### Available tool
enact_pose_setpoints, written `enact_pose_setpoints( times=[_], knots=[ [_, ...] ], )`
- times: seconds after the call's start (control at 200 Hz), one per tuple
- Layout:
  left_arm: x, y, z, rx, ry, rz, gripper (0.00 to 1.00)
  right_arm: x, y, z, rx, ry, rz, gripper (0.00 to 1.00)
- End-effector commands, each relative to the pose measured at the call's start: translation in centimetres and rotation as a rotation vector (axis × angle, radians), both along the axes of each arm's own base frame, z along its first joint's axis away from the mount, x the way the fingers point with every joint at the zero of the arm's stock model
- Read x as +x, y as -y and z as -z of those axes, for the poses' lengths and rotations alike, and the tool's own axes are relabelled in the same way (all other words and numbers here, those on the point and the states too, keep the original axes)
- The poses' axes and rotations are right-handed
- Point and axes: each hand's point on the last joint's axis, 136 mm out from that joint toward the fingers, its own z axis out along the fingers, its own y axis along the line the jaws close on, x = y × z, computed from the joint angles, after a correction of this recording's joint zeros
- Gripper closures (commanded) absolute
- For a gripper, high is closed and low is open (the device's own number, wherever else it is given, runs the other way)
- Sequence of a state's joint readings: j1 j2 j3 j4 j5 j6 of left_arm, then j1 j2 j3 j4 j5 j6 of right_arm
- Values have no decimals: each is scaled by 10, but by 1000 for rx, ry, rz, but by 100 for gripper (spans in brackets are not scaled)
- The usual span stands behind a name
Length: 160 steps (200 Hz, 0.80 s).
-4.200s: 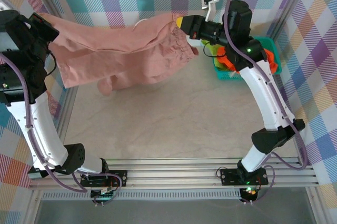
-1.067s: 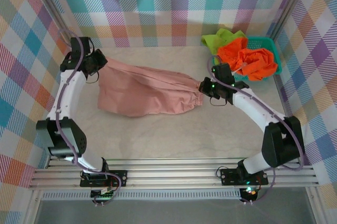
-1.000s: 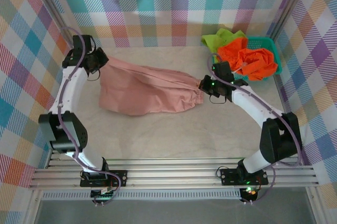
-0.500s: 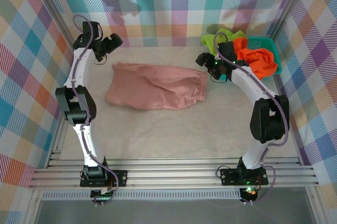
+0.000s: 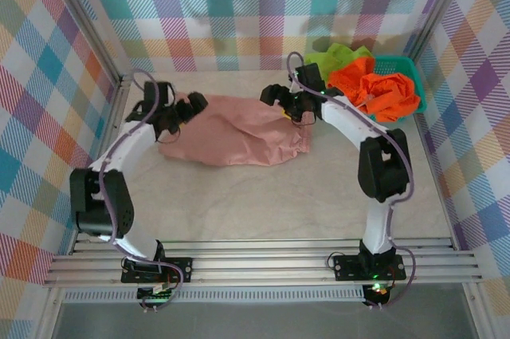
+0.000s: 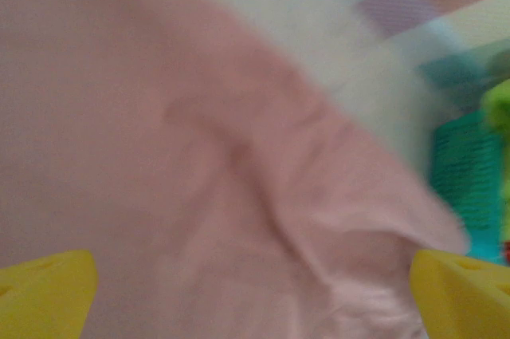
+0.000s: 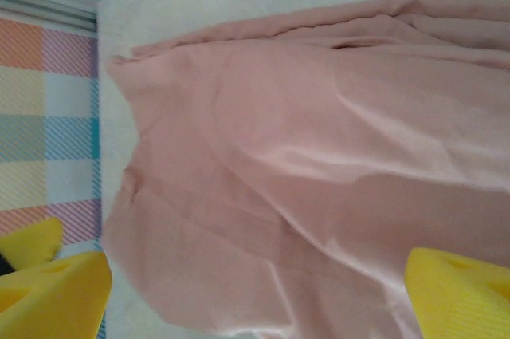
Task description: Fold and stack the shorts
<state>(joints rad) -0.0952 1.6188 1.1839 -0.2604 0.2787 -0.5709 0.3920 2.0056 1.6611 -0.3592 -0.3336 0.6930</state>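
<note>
Pink garment: pink shorts [image 5: 235, 132] lie on the table [image 5: 263, 203], far centre, long axis left to right. The gathered waistband is at the right end. The cloth is rumpled, with a ridge of slack across the middle.
Other garments: orange shorts [image 5: 374, 88] are heaped in the teal basket [image 5: 416, 84] at the far right. The green shorts [image 5: 335, 58] are draped over its far-left rim.
Left gripper [image 5: 191, 104]: over the left end of the pink shorts, jaws wide apart, nothing between them. Its wrist view is blurred, with pink cloth close below.
Right gripper [image 5: 275, 93]: over the far edge near the waistband end, jaws wide apart, holding nothing.
Step in hand (judged): regrasp for the first fold; no fold made yet.
Grasp advice: pinch both far-edge corners low, one layer stack each, at matching depth.
Motion advice: pull gently apart to take out the ridge, then carry the far edge toward the near edge and lay it down evenly.
Risk: uneven pinches would skew the fold, and thin cloth may slip or bunch at the waistband.
Progress (judged): early; two garments not yet on the table.
</note>
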Motion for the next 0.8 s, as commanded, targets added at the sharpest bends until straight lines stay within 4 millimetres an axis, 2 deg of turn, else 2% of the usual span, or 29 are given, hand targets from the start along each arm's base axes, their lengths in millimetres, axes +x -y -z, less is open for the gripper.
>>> enact_pose_setpoints(
  times=[0.0, 0.145, 0.265, 0.495, 0.67, 0.795],
  knots=[
    [5, 6, 21, 4, 21, -10, 0, 17, -1, 5, -40, 11, -29, 5],
    [-8, 2, 60, 31, -50, -20, 0, 36, 1, 34, -77, -26, -12, 5],
    [-27, -5, 89, 61, -110, -35, 0, 48, 7, 56, -91, -60, 15, 5],
    [-75, -21, 121, 125, -201, -72, 0, 61, 16, 82, -114, -108, 40, 5],
    [-114, -31, 136, 125, -243, -122, 0, 48, 11, 94, -86, -183, 25, 3],
    [-136, -33, 135, 110, -245, -141, 0, 13, 2, 92, -61, -230, -16, 1]
  ],
)
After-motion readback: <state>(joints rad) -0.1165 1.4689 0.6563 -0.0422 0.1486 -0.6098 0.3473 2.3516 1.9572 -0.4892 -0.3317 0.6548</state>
